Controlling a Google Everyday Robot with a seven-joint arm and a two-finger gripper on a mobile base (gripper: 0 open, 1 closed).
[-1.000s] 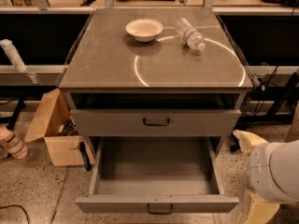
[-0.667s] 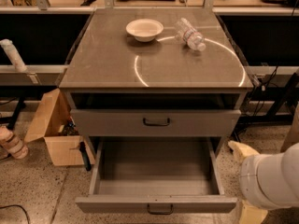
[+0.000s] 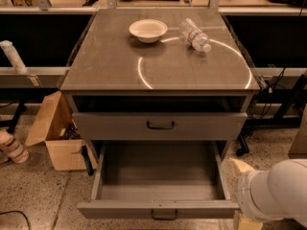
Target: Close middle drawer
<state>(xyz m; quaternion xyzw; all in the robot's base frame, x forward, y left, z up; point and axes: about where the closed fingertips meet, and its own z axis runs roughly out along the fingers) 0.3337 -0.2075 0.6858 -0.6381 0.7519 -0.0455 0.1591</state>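
Observation:
The middle drawer point(image 3: 158, 210) is pulled far out at the bottom of the grey cabinet. It has a low, slim front panel, a small black bar handle point(image 3: 164, 216) and a long plain grey tray point(image 3: 160, 174) with nothing in it. Above it is a grey drawer with a taller front panel point(image 3: 159, 125), pulled out a little. My gripper point(image 3: 249, 195) is at the end of the white arm at the lower right. It is just beside the middle drawer's front right corner, and I cannot tell if it touches.
A white bowl point(image 3: 148, 30) and a plastic bottle point(image 3: 195, 34) lying on its side are on the cabinet top point(image 3: 110, 71). An open cardboard box point(image 3: 57, 138) stands on the floor to the left. Dark table legs and cables point(image 3: 273, 104) are to the right.
My arm has moved down, closer to the middle drawer's front right corner. The drawers have not moved.

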